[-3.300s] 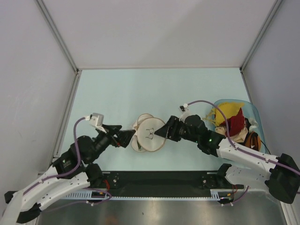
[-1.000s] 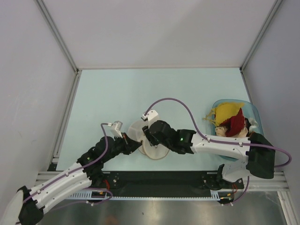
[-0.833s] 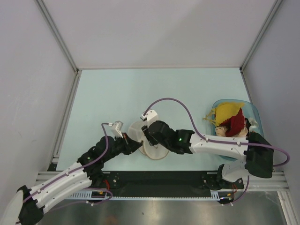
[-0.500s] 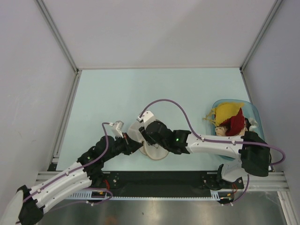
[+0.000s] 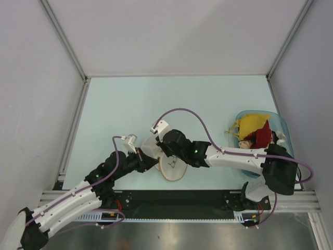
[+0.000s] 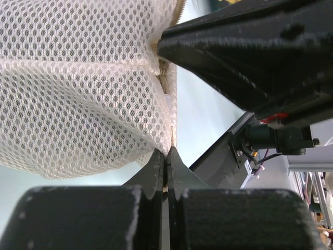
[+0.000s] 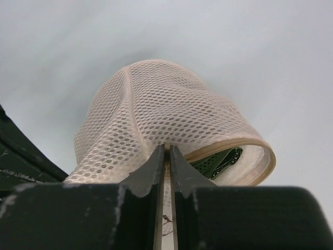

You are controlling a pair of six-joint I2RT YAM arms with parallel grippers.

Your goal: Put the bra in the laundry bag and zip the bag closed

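The cream mesh laundry bag (image 5: 173, 167) lies near the table's front edge, between both grippers. My left gripper (image 5: 154, 162) pinches its left rim; in the left wrist view the fingertips (image 6: 158, 161) are shut on the bag's (image 6: 78, 78) zip edge. My right gripper (image 5: 163, 151) comes in from above and to the right, and is shut on the bag's (image 7: 156, 109) rim, jaws pressed together on the cream zip band. The dark green bra (image 7: 216, 161) shows inside the bag through a gap still open to the right of those jaws. The right gripper's black body (image 6: 250, 52) fills the left wrist view's upper right.
A translucent blue tub (image 5: 280, 125) with yellow (image 5: 250, 124) and red (image 5: 263, 133) garments stands at the right edge. The right arm stretches across from there. A black rail (image 5: 177, 200) runs along the front edge just in front of the bag.
My right gripper has shifted slightly left along the bag's rim and closed on it. The left gripper has come down and closed on the left rim.
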